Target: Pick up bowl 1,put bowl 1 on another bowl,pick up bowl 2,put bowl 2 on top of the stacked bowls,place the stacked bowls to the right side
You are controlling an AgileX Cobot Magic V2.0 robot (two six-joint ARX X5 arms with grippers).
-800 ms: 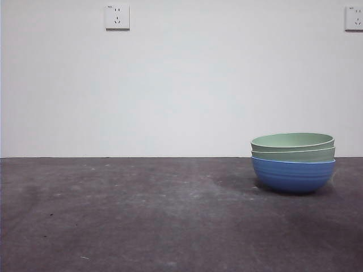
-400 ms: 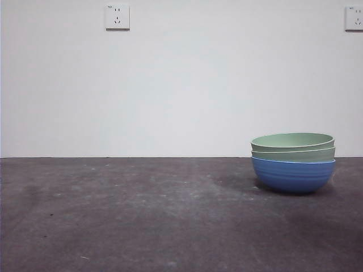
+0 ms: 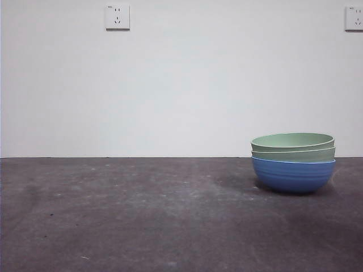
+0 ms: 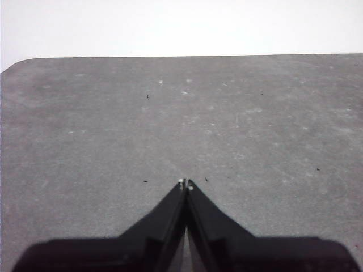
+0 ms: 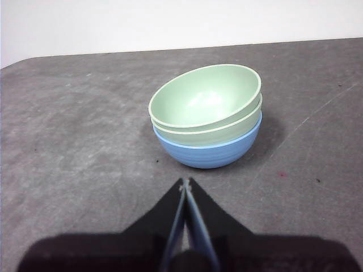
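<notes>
The stacked bowls stand on the right side of the dark table: a blue ribbed bowl (image 3: 292,177) at the bottom with two pale green bowls (image 3: 292,146) nested in it, the upper one tilted slightly. In the right wrist view the blue bowl (image 5: 212,151) and the top green bowl (image 5: 205,97) sit a short way ahead of my right gripper (image 5: 185,182), which is shut and holds nothing. My left gripper (image 4: 185,184) is shut over bare table, with no bowl in its view. Neither arm shows in the front view.
The grey table (image 3: 142,215) runs to a white wall with two power sockets (image 3: 117,17). The table's far edge and a rounded corner (image 4: 22,62) show in the left wrist view.
</notes>
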